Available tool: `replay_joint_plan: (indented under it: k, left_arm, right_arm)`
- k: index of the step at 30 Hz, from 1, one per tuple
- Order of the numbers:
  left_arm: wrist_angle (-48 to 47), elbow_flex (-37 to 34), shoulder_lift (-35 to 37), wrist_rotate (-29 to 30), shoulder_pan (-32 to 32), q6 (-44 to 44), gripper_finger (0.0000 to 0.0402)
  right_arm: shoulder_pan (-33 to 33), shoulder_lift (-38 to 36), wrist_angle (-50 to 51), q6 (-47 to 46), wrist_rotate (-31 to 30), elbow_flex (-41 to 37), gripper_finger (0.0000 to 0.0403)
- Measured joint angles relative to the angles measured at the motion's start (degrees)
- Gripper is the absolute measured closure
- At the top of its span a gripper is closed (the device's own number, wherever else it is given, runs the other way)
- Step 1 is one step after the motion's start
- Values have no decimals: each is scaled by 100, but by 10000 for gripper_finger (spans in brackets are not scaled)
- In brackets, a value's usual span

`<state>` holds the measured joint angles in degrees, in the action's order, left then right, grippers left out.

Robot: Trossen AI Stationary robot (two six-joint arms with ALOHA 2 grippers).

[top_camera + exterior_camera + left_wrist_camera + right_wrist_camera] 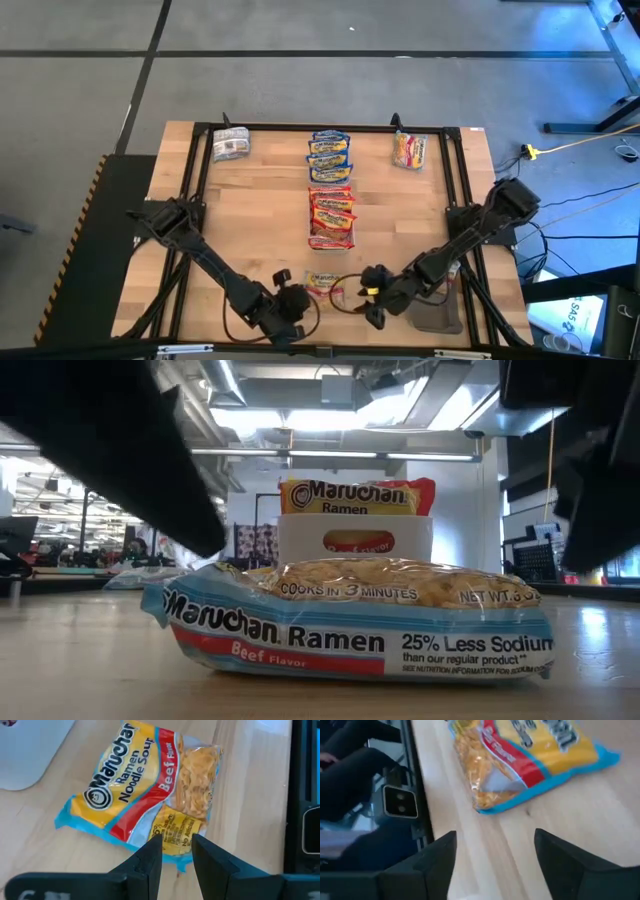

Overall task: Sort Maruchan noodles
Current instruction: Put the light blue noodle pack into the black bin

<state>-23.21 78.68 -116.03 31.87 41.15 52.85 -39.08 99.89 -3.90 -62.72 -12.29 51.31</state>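
Note:
One Maruchan beef packet [322,283], yellow and red with a blue rim, lies flat near the table's near edge; the low view shows it close up [350,620]. My left gripper [292,303] stands on its left. In the left wrist view its fingers point down at the packet's end, narrowly open [177,855], with the printed yellow label and blue rim showing in the gap. My right gripper [374,292] is wide open [495,855], to the right of the packet [520,760] and apart from it. My left gripper comes at the packet's end edge [181,865] from above, one finger on each side of a short stretch of it. Whether the fingertips touch the wrapper I cannot tell. The packet lies flat on the table.
Farther back are sorted rows: blue packets [328,155], red packets [332,215], a silver-grey packet [230,145] at the far left, and one yellow-red packet [408,150] at the far right. A grey tray [437,315] lies by the right arm. A pale rounded tray corner [25,755] shows. Black frame rails [455,180] border the tabletop.

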Motion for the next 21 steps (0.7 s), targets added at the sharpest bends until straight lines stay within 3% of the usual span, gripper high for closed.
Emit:
replay_joint_plan:
  k: [4, 9, 21]
  left_arm:
    - [30, -130, 0, 153, 69, -43, 301]
    - [104, -282, 0, 205, 81, -96, 301]
    - [1277, -1052, 0, 180, 56, -106, 301]
  right_arm:
    - [178, 316, -102, -701, 137, 11, 119]
    - [365, 582, -341, -1062, -107, 19, 82]
    - [462, 936, -953, -1466, -411, 27, 73]
